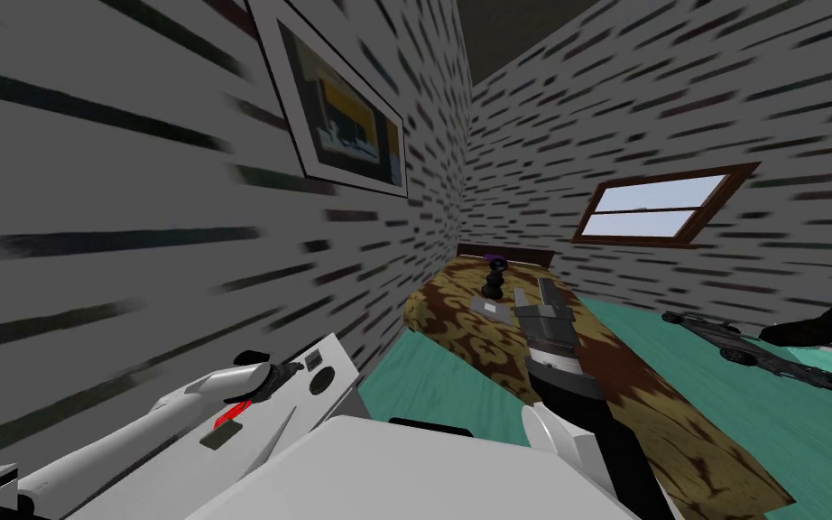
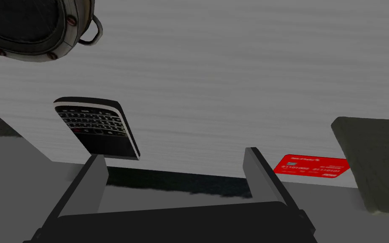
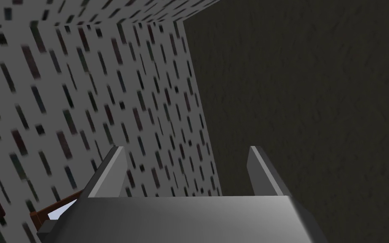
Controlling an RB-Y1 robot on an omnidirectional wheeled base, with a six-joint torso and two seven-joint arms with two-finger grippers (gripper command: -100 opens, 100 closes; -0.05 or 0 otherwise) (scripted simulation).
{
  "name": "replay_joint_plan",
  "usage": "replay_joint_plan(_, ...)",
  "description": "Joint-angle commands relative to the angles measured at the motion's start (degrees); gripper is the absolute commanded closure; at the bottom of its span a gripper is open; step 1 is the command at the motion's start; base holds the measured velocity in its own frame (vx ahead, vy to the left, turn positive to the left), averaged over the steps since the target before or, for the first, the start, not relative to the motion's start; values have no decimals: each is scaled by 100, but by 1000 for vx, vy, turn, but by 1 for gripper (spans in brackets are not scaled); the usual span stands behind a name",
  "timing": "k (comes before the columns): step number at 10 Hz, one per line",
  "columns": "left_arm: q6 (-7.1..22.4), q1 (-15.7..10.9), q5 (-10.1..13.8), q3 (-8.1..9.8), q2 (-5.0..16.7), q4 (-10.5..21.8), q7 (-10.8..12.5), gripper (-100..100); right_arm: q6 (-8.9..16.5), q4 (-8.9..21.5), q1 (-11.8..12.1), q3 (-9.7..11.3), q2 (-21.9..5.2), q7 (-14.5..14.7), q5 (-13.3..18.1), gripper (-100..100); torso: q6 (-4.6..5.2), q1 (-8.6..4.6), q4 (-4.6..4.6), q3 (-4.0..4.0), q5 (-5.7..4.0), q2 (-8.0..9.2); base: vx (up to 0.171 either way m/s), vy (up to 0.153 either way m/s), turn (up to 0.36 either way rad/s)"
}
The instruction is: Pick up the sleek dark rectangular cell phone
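The cell phone (image 2: 96, 128) is black with a small keyboard and a pale rim, and it lies flat on a light grey surface (image 2: 231, 84). My left gripper (image 2: 173, 152) is open, low and just short of that surface's near edge. The phone sits right past one fingertip (image 2: 95, 162), off to the side of the gap between the fingers. In the head view my left arm reaches over the white top (image 1: 337, 357) at lower left. My right gripper (image 1: 533, 293) is held out over the bed, open (image 3: 187, 147) with nothing in it.
A red card (image 2: 312, 166) and a dark olive flat block (image 2: 375, 160) lie on the same surface beyond the other finger. A round dark metal-rimmed object (image 2: 29, 25) sits past the phone. The brown patterned bed (image 1: 495, 361) stands ahead, with a teal floor (image 1: 721, 406) to its right.
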Motion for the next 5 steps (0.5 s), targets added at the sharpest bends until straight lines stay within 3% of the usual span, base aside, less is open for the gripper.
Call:
replay_joint_plan(1,94,-29,186,-88,34,129,1,-100,0,0,0,0,0,0,0,0,0,0,0,0,0,0,134,0,-75)
replay_joint_plan(5,537,-248,851,-572,151,745,-2,-100,0,0,0,0,0,0,0,0,-3,-8,4,10,-2,18,146,1,-111)
